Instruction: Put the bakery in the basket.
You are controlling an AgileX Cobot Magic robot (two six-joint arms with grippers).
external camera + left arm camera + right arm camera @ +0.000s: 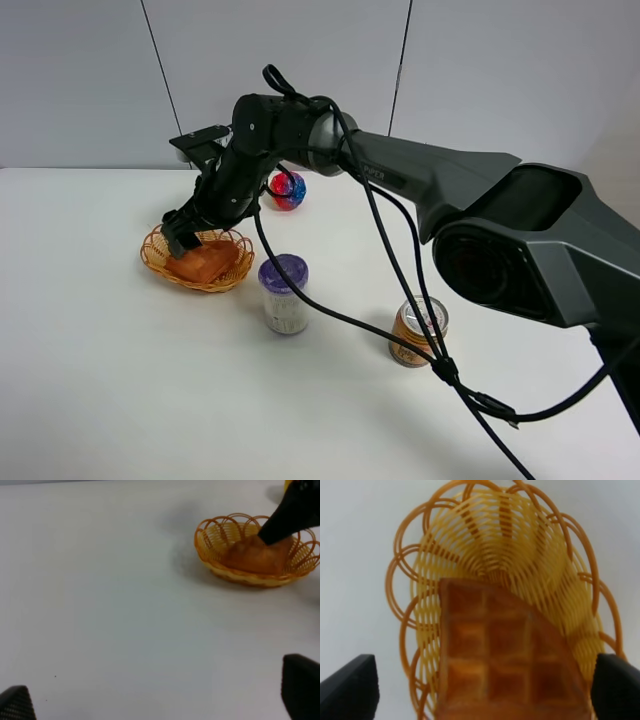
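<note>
Right wrist view: the bakery (502, 660) lies flat inside the basket (515, 545), grid side up, on the woven floor. The right gripper (482, 690) hangs directly over it with its fingers (350, 690) spread wide, one on either side of the wedge. A strip of basket shows between one finger and the wedge, and the other finger sits just beside the wedge's edge.

Exterior high view: the basket stands on the white table (120, 380). A purple-lidded jar (284, 293) stands upright just beside it, and an orange can (418, 330) is upright farther right. A red-and-blue ball (287, 190) rests behind the arm.

Left wrist view: the left gripper (157, 697) is over bare table with its fingers parted and holding nothing, well apart from the basket.
</note>
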